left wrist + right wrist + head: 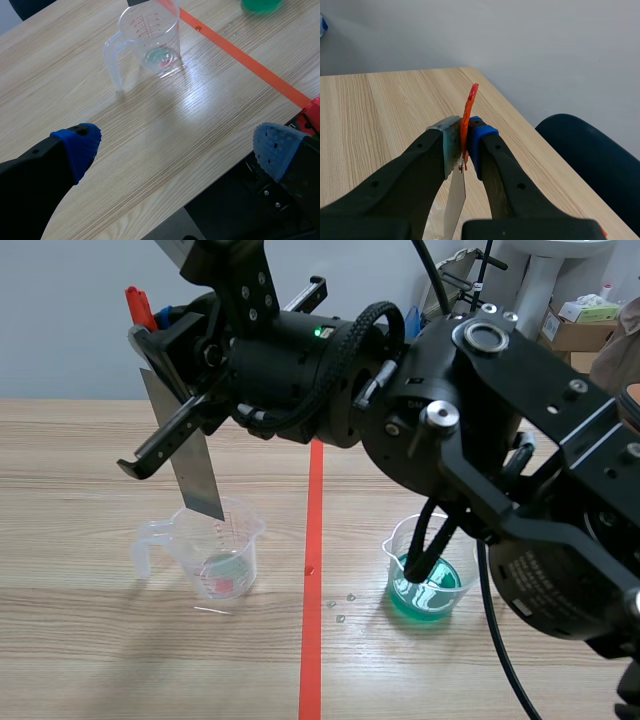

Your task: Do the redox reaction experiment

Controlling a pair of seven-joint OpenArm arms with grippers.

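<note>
Your right gripper (462, 137) is clamped tight on one thing: an orange-red clip (468, 115) that stands up just past the fingertips and holds a thin grey metal strip. The arm comes in from the right and reaches across the middle. In the scene view the strip hangs tilted from the clip, its lower corner level with the rim of the clear measuring cup (215, 555). You cannot tell from here whether that corner is inside the cup or just in front of it. The cup stands upright on the table (80, 640), left of the orange tape line (313, 620), with a little liquid and a reddish fleck at the bottom.

Your left gripper (175, 145) is spread wide with nothing in it, blue pads (80, 145) well apart over bare wood, and the cup stands ahead of it. Right of the tape stands a beaker of green liquid (425, 585), with a few drops (340, 605) on the wood between it and the line.
</note>
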